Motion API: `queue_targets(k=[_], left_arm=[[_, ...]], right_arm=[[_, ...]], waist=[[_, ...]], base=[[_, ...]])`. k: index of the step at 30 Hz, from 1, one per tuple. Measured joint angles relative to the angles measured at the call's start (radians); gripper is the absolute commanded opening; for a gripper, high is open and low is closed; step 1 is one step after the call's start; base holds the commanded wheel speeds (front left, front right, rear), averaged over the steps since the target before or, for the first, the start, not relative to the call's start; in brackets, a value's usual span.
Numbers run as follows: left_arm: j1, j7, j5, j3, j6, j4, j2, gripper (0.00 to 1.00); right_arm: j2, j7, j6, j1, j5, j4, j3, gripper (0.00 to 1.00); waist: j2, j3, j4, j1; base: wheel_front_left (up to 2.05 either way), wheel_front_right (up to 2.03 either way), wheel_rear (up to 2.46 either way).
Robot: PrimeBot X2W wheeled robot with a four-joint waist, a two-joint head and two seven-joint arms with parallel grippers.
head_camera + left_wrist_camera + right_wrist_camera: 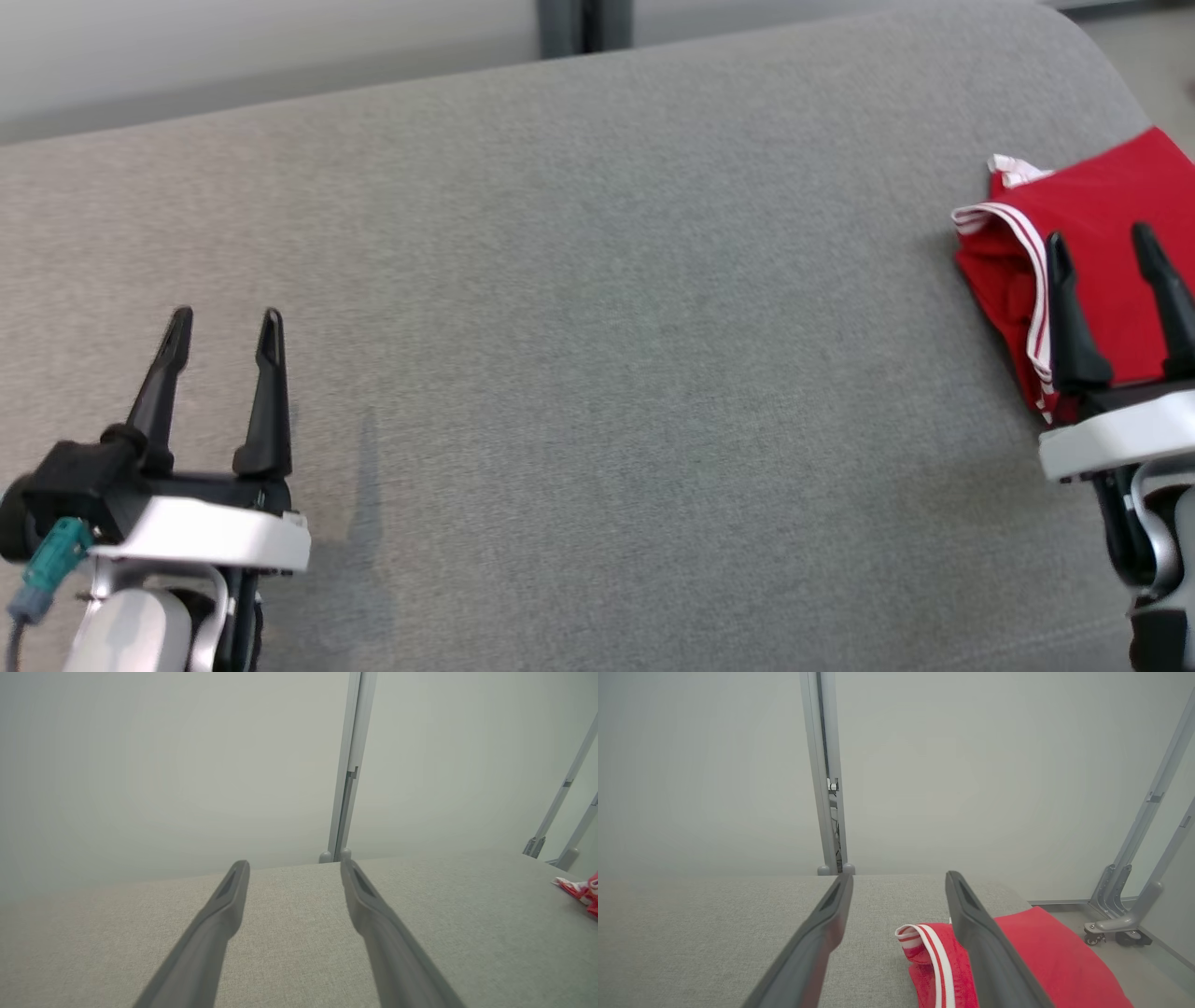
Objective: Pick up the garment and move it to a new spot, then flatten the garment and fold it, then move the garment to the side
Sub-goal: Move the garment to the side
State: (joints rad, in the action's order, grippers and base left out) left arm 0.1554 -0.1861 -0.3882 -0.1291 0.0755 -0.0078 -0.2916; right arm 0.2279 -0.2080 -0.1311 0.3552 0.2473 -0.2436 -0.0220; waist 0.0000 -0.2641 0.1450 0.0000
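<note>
Shirt [1102, 196] folded at desk's [597, 327] right edge; left claw [227, 315] and right claw [1098, 233] wide, empty. Task looks done.

Matt cloth garment [1092, 196], grey woven surface [597, 327]

Grey fabric-covered surface [597, 327], pale wall [971, 765] behind, grey upright post [825, 742], castored metal frame [1122, 905] alongside.
</note>
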Motion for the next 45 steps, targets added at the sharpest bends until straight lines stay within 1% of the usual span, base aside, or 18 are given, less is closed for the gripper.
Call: queue_targets(k=[2,7,14,21,25,35,43,45], left_arm=[[-0.028,-0.003,0.000,-0.001,0.011,0.000,0.006,1.00],[-0.076,0.003,-0.010,0.002,0.014,0.006,-0.001,1.00],[-0.143,0.024,-0.016,-0.004,0.024,0.007,-0.006,1.00],[-0.196,0.054,-0.024,-0.014,0.035,-0.001,-0.011,1.00],[-0.214,0.064,-0.027,-0.017,0.037,-0.012,-0.015,1.00],[-0.230,0.082,-0.036,-0.021,0.041,-0.020,-0.022,1.00],[-0.230,0.089,-0.044,-0.021,0.046,-0.021,-0.027,1.00],[-0.230,0.085,-0.044,-0.019,0.054,-0.021,-0.027,1.00]], right_arm=[[-0.016,0.029,0.000,-0.039,-0.008,0.050,0.004,1.00],[-0.050,0.090,0.000,-0.126,-0.019,0.142,0.001,1.00],[-0.095,0.151,0.000,-0.249,-0.031,0.226,-0.002,1.00],[-0.105,0.186,0.000,-0.323,-0.032,0.271,-0.003,1.00],[-0.111,0.199,0.000,-0.354,-0.032,0.297,-0.011,1.00],[-0.126,0.222,0.000,-0.403,-0.037,0.346,-0.031,1.00],[-0.131,0.229,0.000,-0.407,-0.038,0.356,-0.034,1.00],[-0.132,0.229,0.000,-0.407,-0.038,0.358,-0.035,1.00]], waist=[[0.0000,0.025,-0.025,0.0000],[0.0000,0.087,-0.078,-0.0001],[0.0000,0.182,-0.122,0.0000],[0.0000,0.257,-0.132,0.0000],[0.0000,0.281,-0.133,0.0000],[0.0000,0.299,-0.129,-0.0001],[0.0000,0.299,-0.127,0.0000],[0.0000,0.299,-0.127,0.0000]], base=[[0.00,0.00,0.00],[0.00,0.00,0.00],[0.00,0.00,0.00],[0.00,0.00,0.00],[0.00,0.00,0.00],[0.00,0.00,0.00],[0.00,0.00,0.00],[0.00,0.00,0.00]])
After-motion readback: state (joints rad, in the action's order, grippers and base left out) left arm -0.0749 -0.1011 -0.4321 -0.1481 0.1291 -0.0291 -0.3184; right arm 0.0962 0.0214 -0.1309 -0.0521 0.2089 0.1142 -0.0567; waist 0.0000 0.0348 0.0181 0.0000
